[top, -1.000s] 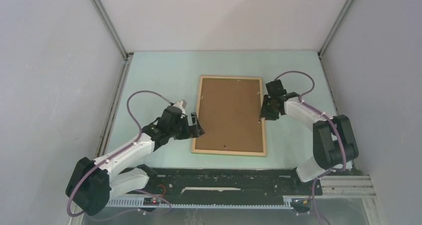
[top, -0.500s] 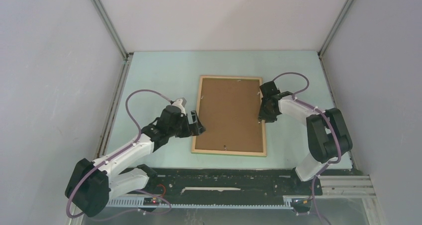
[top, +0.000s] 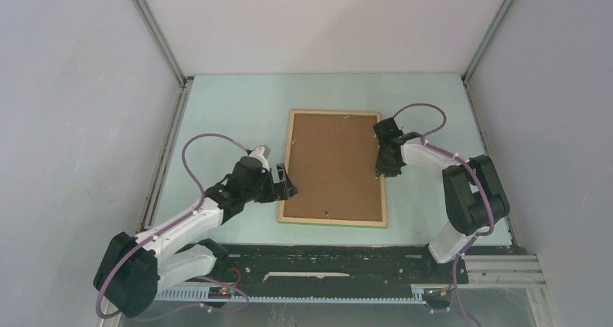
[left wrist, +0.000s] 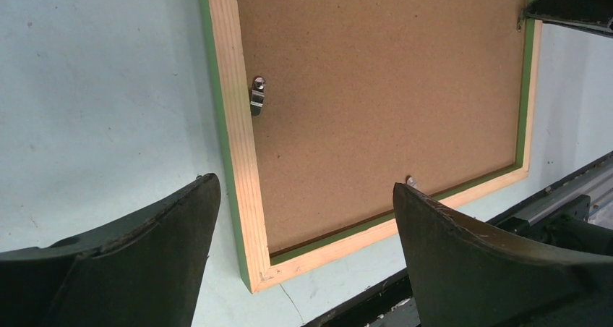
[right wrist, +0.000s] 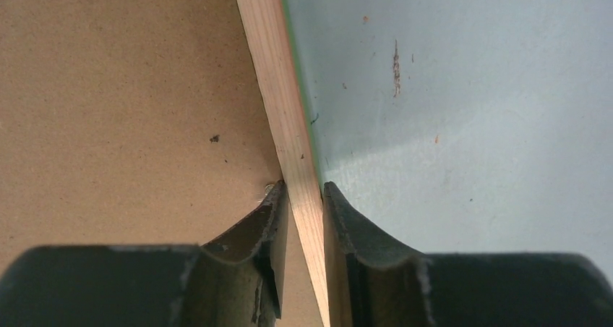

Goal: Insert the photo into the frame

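Photo (top: 334,164) looks already seated, board back up, inside frame (top: 289,160) lying flat mid-worktop (top: 231,110); right jaws pinch frame's right rail, left jaws hover spread wide by its lower-left corner, so probably only locking back clips (left wrist: 256,95) remains.

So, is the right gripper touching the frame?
Touching. The right wrist view shows the right gripper clamped on the wooden rail of the frame, one jaw against each side, with no gap.
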### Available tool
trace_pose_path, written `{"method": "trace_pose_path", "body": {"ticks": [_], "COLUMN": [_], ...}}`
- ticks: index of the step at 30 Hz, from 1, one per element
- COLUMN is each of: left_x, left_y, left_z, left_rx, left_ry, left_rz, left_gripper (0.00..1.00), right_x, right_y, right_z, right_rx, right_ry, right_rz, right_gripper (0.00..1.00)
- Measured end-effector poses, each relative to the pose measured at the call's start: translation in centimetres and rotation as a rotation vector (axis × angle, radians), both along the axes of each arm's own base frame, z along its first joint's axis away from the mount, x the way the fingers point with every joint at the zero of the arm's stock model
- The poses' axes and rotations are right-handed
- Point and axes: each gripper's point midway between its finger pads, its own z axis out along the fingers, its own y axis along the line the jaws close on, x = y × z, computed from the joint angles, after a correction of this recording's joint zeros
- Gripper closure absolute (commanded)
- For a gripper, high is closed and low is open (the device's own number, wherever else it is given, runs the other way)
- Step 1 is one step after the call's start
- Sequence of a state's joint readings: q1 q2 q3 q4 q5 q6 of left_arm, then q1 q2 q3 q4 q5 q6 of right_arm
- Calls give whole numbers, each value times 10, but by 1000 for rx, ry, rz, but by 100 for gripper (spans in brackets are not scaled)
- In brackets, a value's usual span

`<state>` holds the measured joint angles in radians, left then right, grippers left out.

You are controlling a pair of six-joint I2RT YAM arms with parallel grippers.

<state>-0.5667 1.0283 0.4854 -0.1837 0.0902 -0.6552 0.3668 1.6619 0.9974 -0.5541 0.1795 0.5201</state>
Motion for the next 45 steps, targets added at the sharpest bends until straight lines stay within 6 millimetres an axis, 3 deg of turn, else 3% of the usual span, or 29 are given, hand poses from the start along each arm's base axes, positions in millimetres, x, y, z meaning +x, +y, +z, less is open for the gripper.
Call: {"method": "trace_pose_path", "body": {"ticks": [3, 9, 12, 18, 28, 36, 45], "left_x": [0, -1, -1, -1, -2, -2, -2], "left_y": [0, -2, -3, -3, -4, -4, -4], "left_z": [1, 3, 5, 8, 8, 8, 8], "left_rx": [-2, -13, -18, -25, -29, -30, -31], "left_ry": [-3, -6, -8, -17, -15, -15, -14], "left_rz": [0, -9, -13, -14, -19, -19, -21], "left_gripper": [4, 4, 4, 3, 3, 3, 3], "right_x": [-3, -6, -4, -8, -18, -32, -30], "right_y": [0, 5, 7, 6, 8, 4, 4], "right_z": [4, 40, 48, 37, 19, -1, -2], "right_rx": [-7, -1, 1, -16, -28, -45, -44], "right_ry": [1, -86, -111, -71, -2, 61, 48], "right_rz": [0, 20, 27, 30, 51, 58, 71], "right_gripper": [66, 53, 49, 42, 55, 55, 57]}}
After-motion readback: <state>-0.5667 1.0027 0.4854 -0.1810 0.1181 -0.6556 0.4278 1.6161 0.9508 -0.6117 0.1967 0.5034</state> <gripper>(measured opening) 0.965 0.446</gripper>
